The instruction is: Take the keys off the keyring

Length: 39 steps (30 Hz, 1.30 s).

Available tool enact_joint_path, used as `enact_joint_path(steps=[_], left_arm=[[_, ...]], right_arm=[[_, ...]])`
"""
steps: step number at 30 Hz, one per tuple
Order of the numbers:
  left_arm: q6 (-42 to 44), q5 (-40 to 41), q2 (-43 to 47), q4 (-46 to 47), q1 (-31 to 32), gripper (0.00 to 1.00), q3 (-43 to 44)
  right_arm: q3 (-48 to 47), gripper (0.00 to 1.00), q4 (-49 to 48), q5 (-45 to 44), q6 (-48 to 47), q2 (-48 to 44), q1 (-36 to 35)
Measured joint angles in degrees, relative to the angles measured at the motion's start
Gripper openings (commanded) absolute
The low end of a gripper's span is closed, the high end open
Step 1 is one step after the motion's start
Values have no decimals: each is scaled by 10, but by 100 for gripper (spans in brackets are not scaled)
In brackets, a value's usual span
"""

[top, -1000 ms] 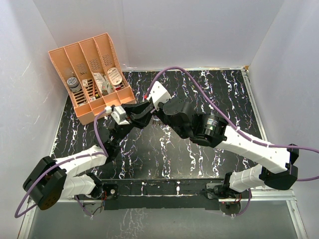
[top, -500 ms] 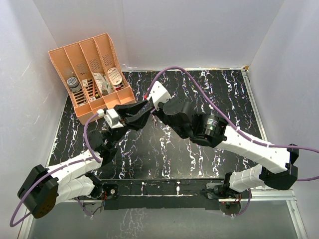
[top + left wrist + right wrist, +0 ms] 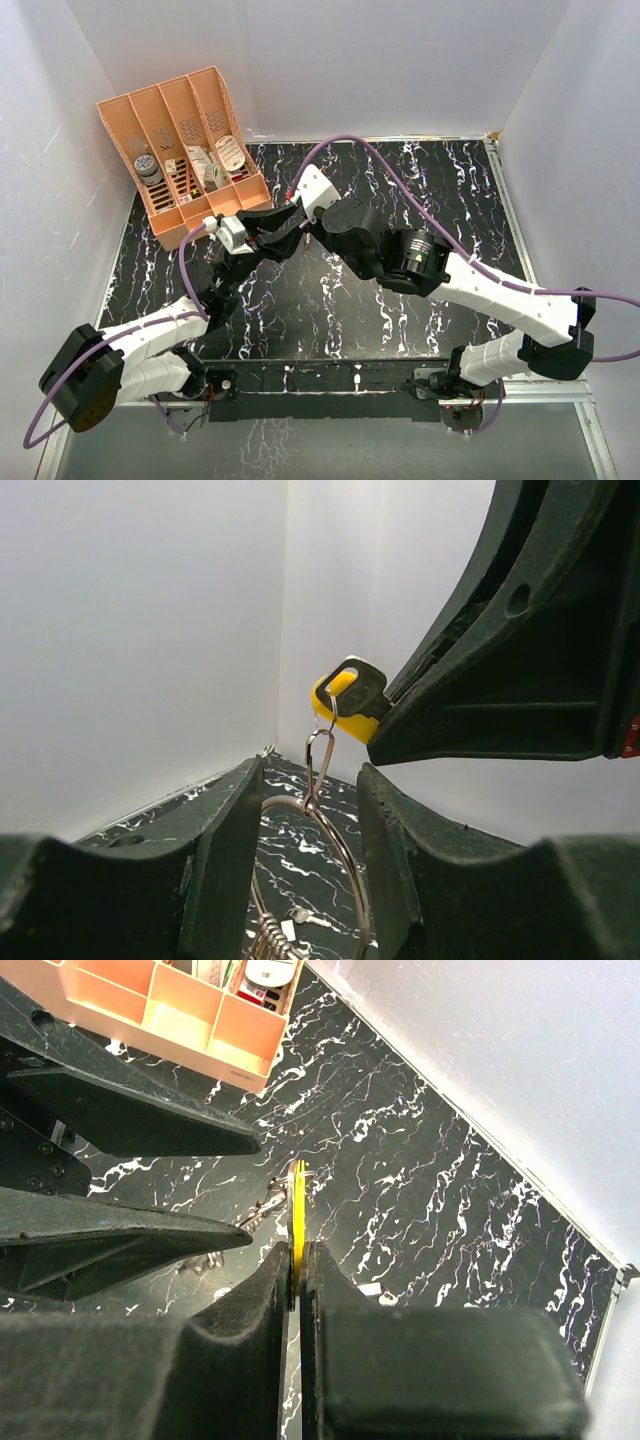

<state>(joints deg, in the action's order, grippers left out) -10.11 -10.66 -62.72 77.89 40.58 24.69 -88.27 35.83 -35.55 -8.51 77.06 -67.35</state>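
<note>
The right gripper (image 3: 297, 1252) is clamping the yellow key (image 3: 298, 1198) by its plastic head. Its two fingers are pressing on the head's flat faces, so in the right wrist view the head is showing edge-on as a thin yellow strip between them. In the left wrist view the same yellow head is sticking out from the dark fingertips. A small silvery clasp (image 3: 320, 752) is passing through the hole in the head and linking it to the keyring (image 3: 335, 842). The keyring is sitting in the mouth of the left gripper (image 3: 310, 775). Its wire loop is showing in the gap between the fingers, and the left gripper is part open around the ring. A coiled silvery piece (image 3: 268, 940) is showing at the bottom edge of that view, inside the loop, and it is too blurred to name. Seen from above, the two grippers are meeting tip to tip, raised over the black marbled table (image 3: 440, 190), with key and ring hidden between their fingers. They are meeting just in front of the near right corner of the orange organizer tray (image 3: 170, 228). The left arm is reaching in from the lower left, and the right arm is stretching across from the lower right.
</note>
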Motion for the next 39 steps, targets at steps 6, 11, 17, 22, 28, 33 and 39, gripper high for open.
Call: enact_joint_path(steps=[6,11,17,22,28,33,39], left_arm=[[0,16,-1,1,0,42,-6],[1,27,-3,1,0,43,-11],[1,36,-14,2,2,43,-11],[1,38,-17,8,5,44,-14],[1,38,-18,14,9,43,-14],[1,40,-30,17,10,41,-14],[1,46,-47,26,15,40,-14]], right_arm=[[0,0,0,-9,0,3,-5],[0,0,-1,-17,-1,7,-8],[0,0,-1,-23,-1,18,-14],[0,0,-1,-27,-1,22,-18],[0,0,-5,-32,-1,22,-20],[0,0,-6,-34,-2,22,-21],[0,0,-9,-34,-1,22,-24]])
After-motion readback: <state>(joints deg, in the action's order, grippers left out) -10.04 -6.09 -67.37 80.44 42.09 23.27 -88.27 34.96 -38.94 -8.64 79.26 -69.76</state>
